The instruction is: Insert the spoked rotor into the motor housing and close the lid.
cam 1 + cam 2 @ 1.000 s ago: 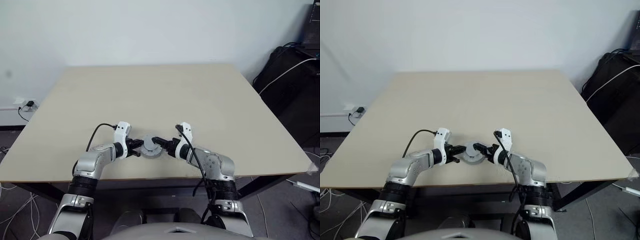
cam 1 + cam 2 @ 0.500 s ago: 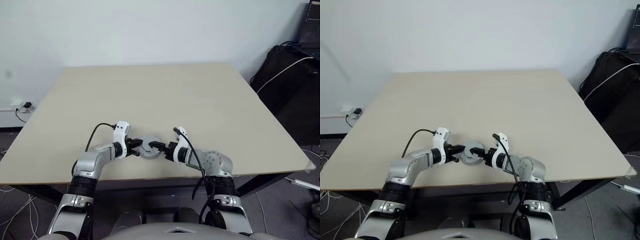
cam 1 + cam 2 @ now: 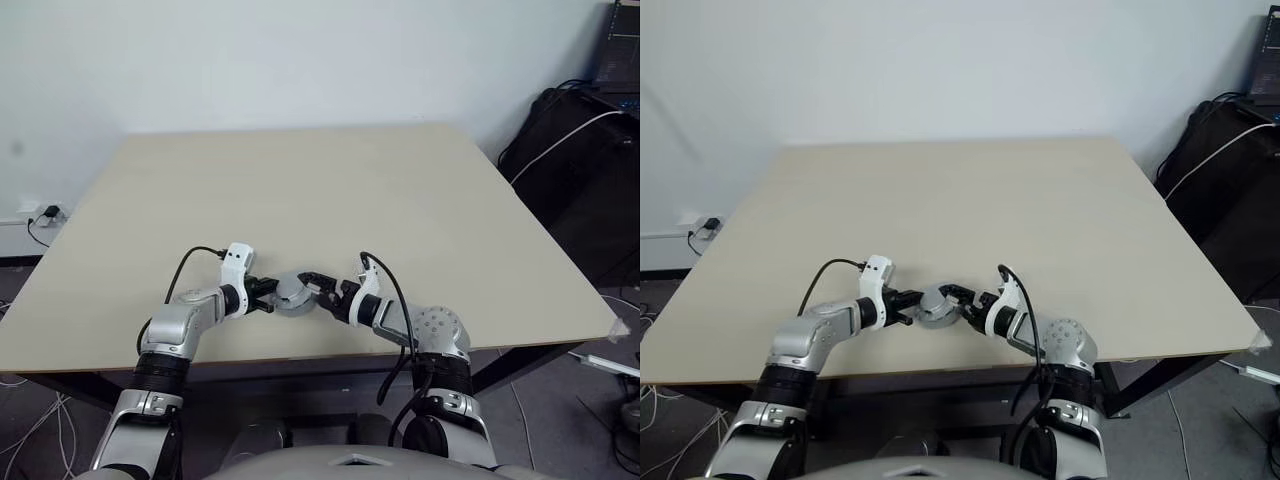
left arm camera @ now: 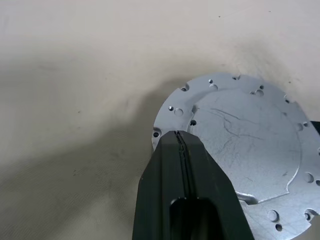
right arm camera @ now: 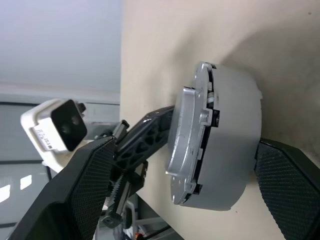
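**Closed motor resting between both grippers near the table's front edge**

A silver-grey round metal lid with small holes around its flat rim sits against the smooth grey drum of the motor housing, the two forming one short cylinder. The assembly lies flat, lid up, on the pale beige wooden table, close to its near edge and roughly midway between the robot's arms. A thin seam shows between lid and drum in the right wrist view — the lid looks seated but perhaps not fully pressed home. The spoked rotor is presumably inside, though that cannot be confirmed.

The right gripper spans the whole cylinder, one textured black finger at the lid side and the other at the drum side, spread wide and not clamping the assembly across its thickness. The left gripper has its two black fingers pressed fully together, empty, with the tip resting against the lid's flat face near the rim.

The step in hand appears to be the last one — closing the lid. The next move likely calls for an even push on the lid's face while the right gripper braces the drum.
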{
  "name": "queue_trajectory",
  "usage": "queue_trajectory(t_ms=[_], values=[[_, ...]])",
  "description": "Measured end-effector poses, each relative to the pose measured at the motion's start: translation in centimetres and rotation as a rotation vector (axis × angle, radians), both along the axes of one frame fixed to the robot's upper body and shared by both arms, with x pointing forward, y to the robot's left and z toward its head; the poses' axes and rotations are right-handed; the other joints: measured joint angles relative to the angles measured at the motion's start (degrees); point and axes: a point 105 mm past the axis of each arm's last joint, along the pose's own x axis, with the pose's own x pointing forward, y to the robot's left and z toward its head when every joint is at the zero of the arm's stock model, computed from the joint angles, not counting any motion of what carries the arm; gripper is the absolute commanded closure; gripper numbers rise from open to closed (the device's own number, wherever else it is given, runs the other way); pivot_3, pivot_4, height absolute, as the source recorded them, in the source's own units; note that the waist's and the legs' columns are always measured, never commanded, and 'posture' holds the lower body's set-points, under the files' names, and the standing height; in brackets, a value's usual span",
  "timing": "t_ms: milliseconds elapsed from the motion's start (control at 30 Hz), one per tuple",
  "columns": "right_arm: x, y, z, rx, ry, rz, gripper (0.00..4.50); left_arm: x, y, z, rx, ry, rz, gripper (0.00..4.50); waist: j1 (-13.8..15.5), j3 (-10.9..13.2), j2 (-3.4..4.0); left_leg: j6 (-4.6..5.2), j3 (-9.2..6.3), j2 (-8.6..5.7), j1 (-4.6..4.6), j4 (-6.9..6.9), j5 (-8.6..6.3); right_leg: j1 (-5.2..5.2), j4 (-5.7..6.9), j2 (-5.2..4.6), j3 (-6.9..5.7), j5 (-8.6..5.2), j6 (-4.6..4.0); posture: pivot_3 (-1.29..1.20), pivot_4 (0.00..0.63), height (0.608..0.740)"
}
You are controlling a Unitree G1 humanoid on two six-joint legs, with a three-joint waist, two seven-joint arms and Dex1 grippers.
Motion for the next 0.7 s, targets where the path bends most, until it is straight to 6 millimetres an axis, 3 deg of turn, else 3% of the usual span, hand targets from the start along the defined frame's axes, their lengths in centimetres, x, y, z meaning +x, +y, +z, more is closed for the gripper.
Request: queue_trajectory(t_ms=[267, 433, 633, 700], values=[[-0.46, 0.41, -0.26, -0.019, 0.027, 0.034, 0.02, 0.02, 0.02, 0.02, 0.003, -0.002, 0.0, 4.5, -0.1, 0.0, 0.02, 0.0, 0.0, 0.01, 0.0, 0.01, 0.0, 0.0, 0.01, 0.01, 0.0, 0.0, 0.0, 0.0, 0.0, 0.74], [-0.73, 0.5, -0.43, -0.026, 0.044, 0.048, 1.14, 0.01, 0.06, -0.02, 0.007, -0.002, 0.0, 4.5, -0.1, 0.0, 0.02, 0.01, 0.01, 0.01, 0.0, 0.01, 0.01, -0.02, 0.01, 0.02, 0.01, 0.0, 0.0, 0.0, 0.0, 0.74], [-0.94, 0.34, -0.83, -0.048, 0.068, 0.049, 3.12, 0.02, 0.23, -0.03, 0.01, -0.004, 0.006, 4.5, -0.1, 0.0, 0.02, 0.0, 0.02, 0.01, -0.01, 0.0, 0.0, -0.03, 0.01, 0.01, 0.02, 0.0, 0.0, 0.0, 0.0, 0.74], [-0.94, 0.33, -0.84, -0.048, 0.069, 0.048, 3.17, 0.0, 0.26, -0.04, 0.009, -0.004, 0.008, 4.5, -0.1, 0.0, 0.04, 0.0, 0.03, 0.01, -0.01, 0.0, 0.0, -0.03, 0.02, 0.01, 0.03, 0.0, 0.0, 0.0, 0.0, 0.74]])
